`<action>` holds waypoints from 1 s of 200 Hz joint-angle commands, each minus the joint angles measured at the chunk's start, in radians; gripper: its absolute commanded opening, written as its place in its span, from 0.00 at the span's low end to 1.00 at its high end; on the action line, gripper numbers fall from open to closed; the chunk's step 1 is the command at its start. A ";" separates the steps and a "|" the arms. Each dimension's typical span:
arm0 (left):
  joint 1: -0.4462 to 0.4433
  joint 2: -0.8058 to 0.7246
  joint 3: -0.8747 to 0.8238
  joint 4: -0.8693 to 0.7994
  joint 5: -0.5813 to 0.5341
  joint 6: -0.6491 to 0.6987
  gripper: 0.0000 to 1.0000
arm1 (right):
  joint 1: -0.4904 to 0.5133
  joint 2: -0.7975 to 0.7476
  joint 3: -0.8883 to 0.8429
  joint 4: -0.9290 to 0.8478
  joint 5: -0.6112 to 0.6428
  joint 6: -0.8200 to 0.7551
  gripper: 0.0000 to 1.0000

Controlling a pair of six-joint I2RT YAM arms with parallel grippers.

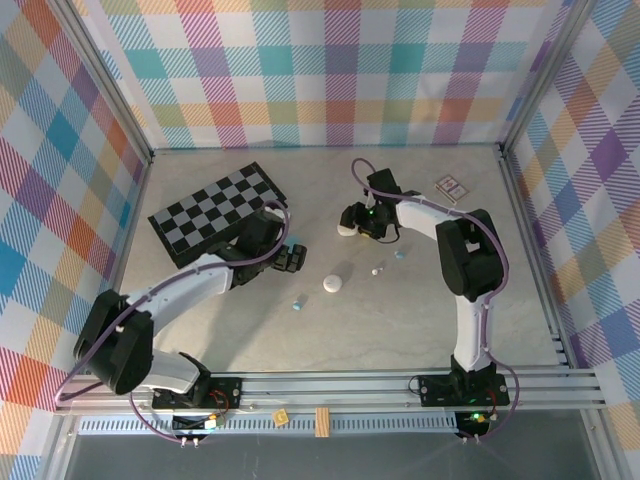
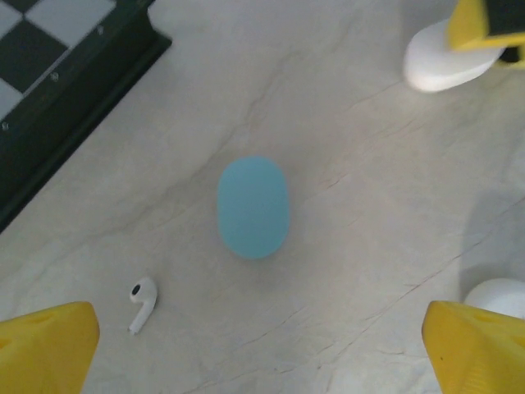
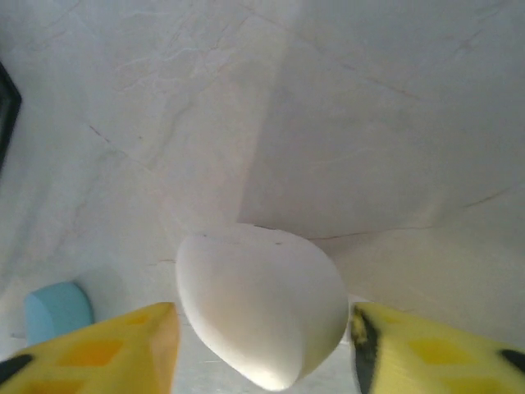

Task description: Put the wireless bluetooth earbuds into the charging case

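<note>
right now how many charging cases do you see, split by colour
white cases: 2 (held white case in the right gripper, loose white case)
blue cases: 1 (blue case)
total: 3

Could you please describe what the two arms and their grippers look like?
Both the left arm and right arm have white links joined by black joints, with a purple cable looping along each. A green light glows near the right wrist. The left gripper and right gripper have yellow fingers; the right pair carries black markings.
</note>
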 commanded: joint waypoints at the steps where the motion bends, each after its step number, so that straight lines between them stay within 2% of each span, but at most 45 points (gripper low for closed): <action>1: 0.002 0.070 0.085 -0.149 -0.047 -0.027 1.00 | -0.009 -0.096 -0.014 -0.035 0.065 -0.036 0.68; 29: 0.014 0.229 0.214 -0.253 -0.035 -0.011 0.97 | -0.009 -0.205 -0.087 -0.034 0.096 -0.063 0.77; 72: 0.039 0.411 0.354 -0.323 -0.028 -0.016 0.92 | -0.009 -0.357 -0.221 -0.033 0.116 -0.077 0.78; 97: 0.064 0.469 0.395 -0.315 -0.013 -0.017 0.83 | -0.010 -0.424 -0.273 -0.048 0.138 -0.086 0.78; 113: 0.074 0.492 0.410 -0.306 -0.005 -0.014 0.71 | -0.009 -0.453 -0.296 -0.059 0.145 -0.092 0.78; 139: 0.080 0.519 0.425 -0.298 0.012 -0.008 0.69 | -0.010 -0.491 -0.315 -0.070 0.150 -0.094 0.78; 169: 0.080 0.542 0.432 -0.288 0.044 -0.007 0.61 | -0.010 -0.511 -0.316 -0.076 0.151 -0.097 0.78; 182: 0.081 0.551 0.434 -0.286 0.050 -0.008 0.51 | -0.010 -0.516 -0.318 -0.076 0.147 -0.094 0.78; 200: 0.081 0.556 0.435 -0.287 0.054 -0.007 0.43 | -0.010 -0.520 -0.321 -0.076 0.139 -0.092 0.78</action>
